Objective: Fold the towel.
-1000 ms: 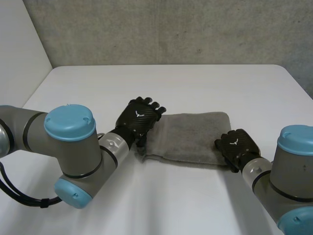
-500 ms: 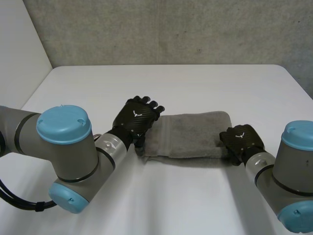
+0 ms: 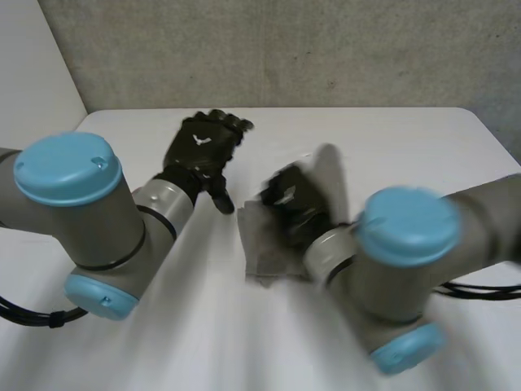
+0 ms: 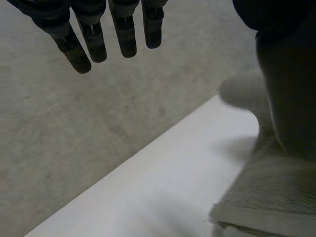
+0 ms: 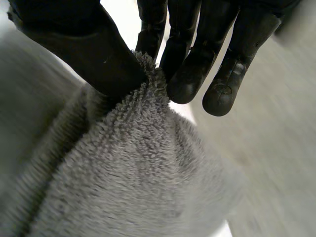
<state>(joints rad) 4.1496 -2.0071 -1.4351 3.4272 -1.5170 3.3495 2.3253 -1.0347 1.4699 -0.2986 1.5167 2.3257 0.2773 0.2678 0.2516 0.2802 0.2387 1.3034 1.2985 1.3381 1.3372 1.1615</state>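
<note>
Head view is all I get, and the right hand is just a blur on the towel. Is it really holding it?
Observer: Yes. In the right wrist view the right hand pinches a bunched-up bit of the towel between its thumb and fingers.
Operator: And the left hand? Has it got some too?
Observer: No. In the left wrist view the left hand has straight fingers that hold nothing, and the towel lies off to one side of it.
</note>
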